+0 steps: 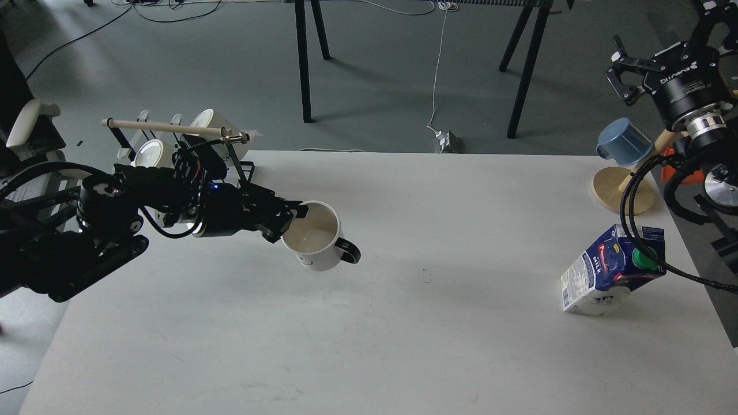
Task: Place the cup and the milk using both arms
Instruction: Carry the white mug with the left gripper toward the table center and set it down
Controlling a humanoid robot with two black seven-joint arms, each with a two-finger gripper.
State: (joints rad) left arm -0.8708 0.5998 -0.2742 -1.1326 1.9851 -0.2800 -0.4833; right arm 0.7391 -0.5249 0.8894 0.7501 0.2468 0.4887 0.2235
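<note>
The cup (318,242), a white mug with a black handle and a small smiley face, hangs above the table left of centre. My left gripper (288,222) is shut on its near rim and carries it. The milk (612,270), a dark blue and white carton with a green cap, stands upright on the table (403,323) at the right. My right gripper (624,72) is high at the far right, above and behind the carton, well apart from it; its dark fingers look spread.
A black wire rack (190,173) with white mugs stands at the back left, partly behind my left arm. A blue cup (624,142) hangs on a wooden stand (622,193) at the back right. A black cable (634,230) crosses the carton.
</note>
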